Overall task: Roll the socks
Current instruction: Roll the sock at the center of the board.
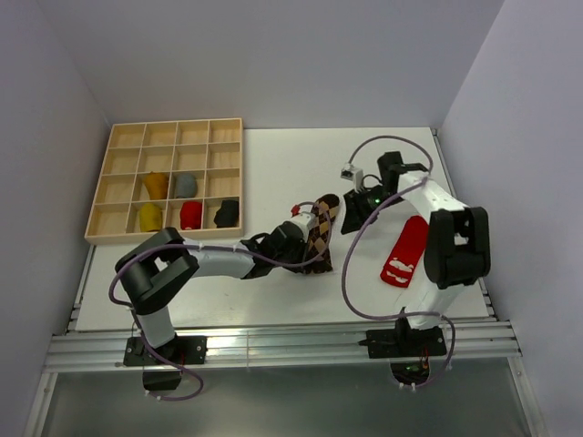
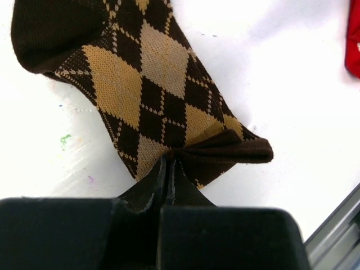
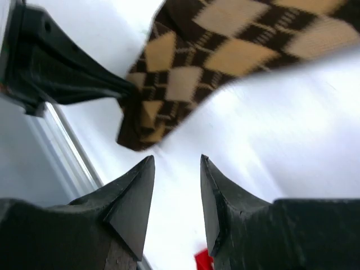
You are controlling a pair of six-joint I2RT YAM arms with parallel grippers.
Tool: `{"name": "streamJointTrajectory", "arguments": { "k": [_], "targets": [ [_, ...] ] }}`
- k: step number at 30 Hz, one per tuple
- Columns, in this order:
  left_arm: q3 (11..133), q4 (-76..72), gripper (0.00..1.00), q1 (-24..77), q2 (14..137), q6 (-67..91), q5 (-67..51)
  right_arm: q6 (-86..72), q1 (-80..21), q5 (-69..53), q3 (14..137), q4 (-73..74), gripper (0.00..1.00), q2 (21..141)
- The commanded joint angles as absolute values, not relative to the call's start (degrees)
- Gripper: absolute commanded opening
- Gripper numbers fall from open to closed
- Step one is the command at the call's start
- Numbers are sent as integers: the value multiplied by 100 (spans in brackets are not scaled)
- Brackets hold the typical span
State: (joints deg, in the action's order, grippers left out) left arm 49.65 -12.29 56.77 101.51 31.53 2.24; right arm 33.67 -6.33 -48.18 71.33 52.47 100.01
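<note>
Brown-tan argyle sock (image 2: 152,84) lies on the white surface (image 2: 292,73) between the two arms. Left pincer (image 2: 169,164) is clamped on its bunched dark end. Right pincer (image 3: 177,166) stands parted and empty, just beside the sock.

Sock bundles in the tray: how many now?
5: mustard bundle and grey bundle in the second-nearest row; yellow bundle, red bundle and black bundle in the nearest row.

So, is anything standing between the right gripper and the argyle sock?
Nothing visible. The open right gripper faces the argyle sock across bare table; the left gripper is shut on the sock's edge, off to one side.
</note>
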Motion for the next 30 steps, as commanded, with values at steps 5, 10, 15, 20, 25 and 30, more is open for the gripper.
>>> {"name": "streamJointTrajectory", "arguments": {
  "k": [5,10,15,20,25,30],
  "targets": [
    [5808,622,0,5134,10406,3454,-535,3936,-79,-4175,5662,3702,46,7957],
    [6687,1773,0,5063,10941,3401,-878,4403,-491,-3570,4220,2541,51,6137],
    [7118,2171,0,4808,11434,3428,-1642,4930,-1730,-3296,3429,2101,52,5415],
    [7181,2250,0,4509,11663,3480,-2372,5335,-2644,-2911,2849,1548,54,5335],
    [7268,2312,0,4430,11830,3428,-2636,5510,-3522,-2330,2461,985,54,5432],
    [7391,2408,0,4412,11997,3384,-2847,5651,-4077,-1768,2171,405,54,5616]
  ]
}}
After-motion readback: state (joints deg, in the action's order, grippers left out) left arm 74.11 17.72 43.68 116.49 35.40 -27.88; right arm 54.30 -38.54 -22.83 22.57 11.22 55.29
